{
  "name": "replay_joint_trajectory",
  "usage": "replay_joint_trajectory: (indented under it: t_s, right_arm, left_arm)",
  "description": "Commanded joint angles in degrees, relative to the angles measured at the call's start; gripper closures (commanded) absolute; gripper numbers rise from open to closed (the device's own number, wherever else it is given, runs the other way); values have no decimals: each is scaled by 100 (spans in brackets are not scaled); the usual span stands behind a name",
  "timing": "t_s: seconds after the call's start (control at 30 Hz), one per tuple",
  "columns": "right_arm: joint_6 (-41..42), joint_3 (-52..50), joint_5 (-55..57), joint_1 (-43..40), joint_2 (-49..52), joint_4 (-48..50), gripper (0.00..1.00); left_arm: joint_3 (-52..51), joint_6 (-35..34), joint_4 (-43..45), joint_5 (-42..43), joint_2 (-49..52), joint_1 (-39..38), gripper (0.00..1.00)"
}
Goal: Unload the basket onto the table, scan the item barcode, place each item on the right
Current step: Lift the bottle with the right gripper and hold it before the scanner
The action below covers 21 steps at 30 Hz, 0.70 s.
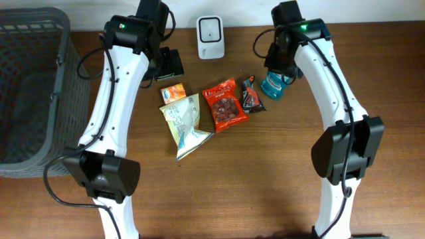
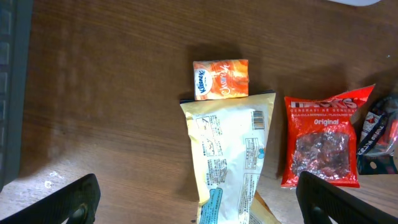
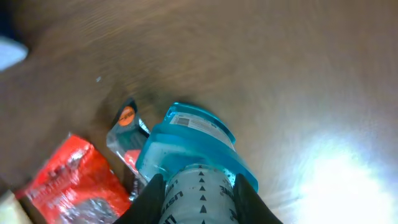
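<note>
The right gripper's two dark fingers lay against opposite sides of the white ribbed cap of the blue mouthwash bottle, closed in on it in what looked like a grip. The bottle's long axis ran straight away from the fingers toward the table, cap nearest the wrist; whether it stood fully upright or leaned could not be told. A white label showed on the body, with barcode stripes on it. Beside the bottle lay a small dark packet, then a red snack bag. From overhead the bottle sat at the right end of the row of goods, and the white scanner stood at the far edge of the table between the arms, off to the bottle's left, but the next move was likely letting go of the bottle about where it was. The left gripper hung wide open and empty over a pale pouch, well apart from the bottle, leaving the right arm clearly nearer.
</note>
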Motion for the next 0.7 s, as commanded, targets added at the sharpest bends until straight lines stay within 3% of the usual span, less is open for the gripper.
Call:
replay_joint_trajectory:
  t_s: [0.0, 0.1, 0.37, 0.4, 0.47, 0.53, 0.6, 0.67]
  right_arm:
    - [-2236, 199, -61, -7, -9, 28, 81]
    - [-3163, 197, -149, -11, -9, 7, 80]
    - [-3080, 120, -363, -155, 66, 57, 77]
    - [-2896, 122, -372, -214, 79, 59, 73]
    - [-2892, 120, -544, -319, 83, 55, 45]
    - [-2892, 122, -551, -352, 83, 50, 32]
    - [-2756, 146, -516, -350, 81, 57, 10]
    - [-2273, 306, -376, -356, 68, 4, 7]
  left_arm:
    - [90, -7, -7, -24, -114, 13, 1]
    - [90, -7, -7, -24, -114, 13, 1]
    - [90, -7, -7, -24, -114, 13, 1]
    - [90, -7, -9, -24, -114, 13, 1]
    - [90, -7, -7, -24, -114, 13, 1]
    - [90, -7, -9, -24, -114, 13, 1]
    - [90, -7, -9, -24, -114, 13, 1]
    - [87, -7, -7, -24, -114, 13, 1]
